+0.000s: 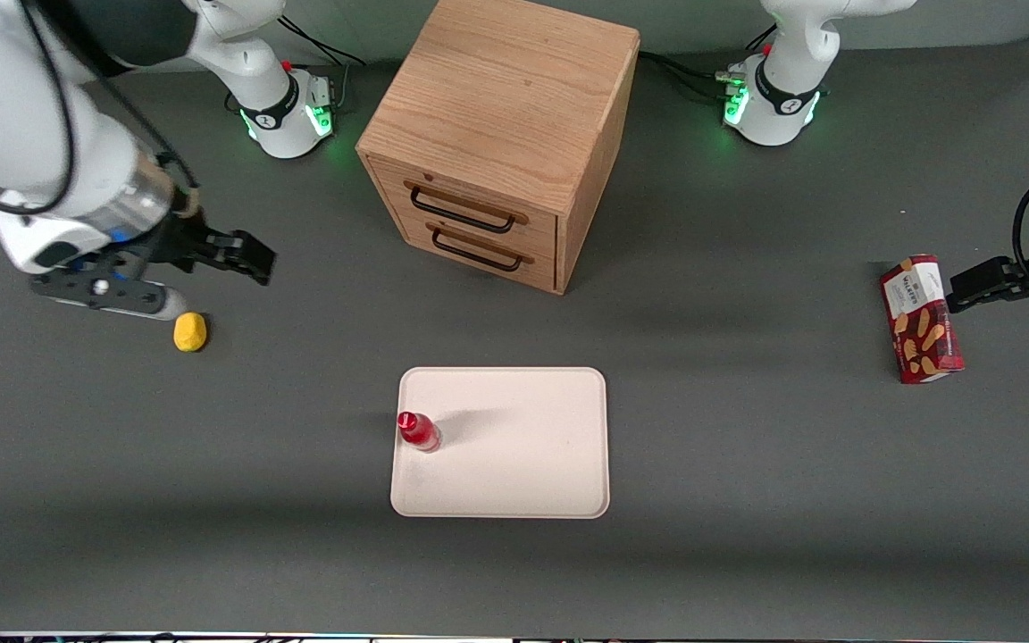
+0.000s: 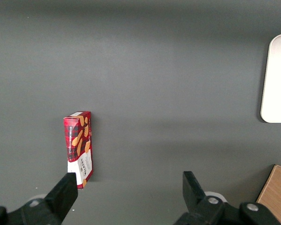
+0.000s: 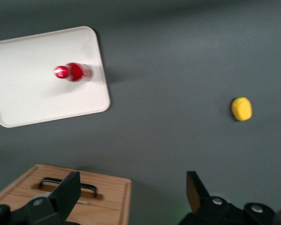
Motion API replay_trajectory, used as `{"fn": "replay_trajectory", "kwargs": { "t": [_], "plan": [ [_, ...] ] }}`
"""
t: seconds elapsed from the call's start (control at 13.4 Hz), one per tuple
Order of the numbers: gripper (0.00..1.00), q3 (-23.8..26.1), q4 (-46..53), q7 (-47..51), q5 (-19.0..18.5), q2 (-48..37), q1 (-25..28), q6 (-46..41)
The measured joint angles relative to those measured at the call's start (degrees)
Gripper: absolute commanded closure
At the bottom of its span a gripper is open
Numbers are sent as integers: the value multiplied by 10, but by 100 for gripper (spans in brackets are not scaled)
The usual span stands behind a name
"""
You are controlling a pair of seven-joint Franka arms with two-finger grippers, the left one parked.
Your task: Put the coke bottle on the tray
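Note:
The coke bottle [image 1: 418, 431], small, red and glossy with a red cap, stands upright on the pale cream-pink tray [image 1: 523, 464], close to the tray edge nearest the working arm. The bottle [image 3: 72, 72] and tray [image 3: 33, 101] also show in the right wrist view. My gripper [image 1: 251, 261] is open and empty, raised above the table toward the working arm's end, well apart from the tray. Its two dark fingers [image 3: 68, 190] stand wide apart with nothing between them.
A wooden two-drawer cabinet [image 1: 501, 134] stands farther from the front camera than the tray. A yellow lump [image 1: 190, 332] lies on the table below my gripper. A red snack box [image 1: 921, 319] lies toward the parked arm's end.

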Motion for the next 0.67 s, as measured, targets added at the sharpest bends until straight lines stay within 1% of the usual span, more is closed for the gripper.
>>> {"fn": "replay_trajectory", "kwargs": {
  "t": [0.07,0.37,0.52,0.67],
  "plan": [
    [0,0,-32,-49,0,-30,-33,0],
    [0,1,-110,-161,0,-97,-101,27],
    [0,1,-156,-190,0,-129,-121,45],
    [0,1,-187,-194,0,-151,-130,52]
  ]
}}
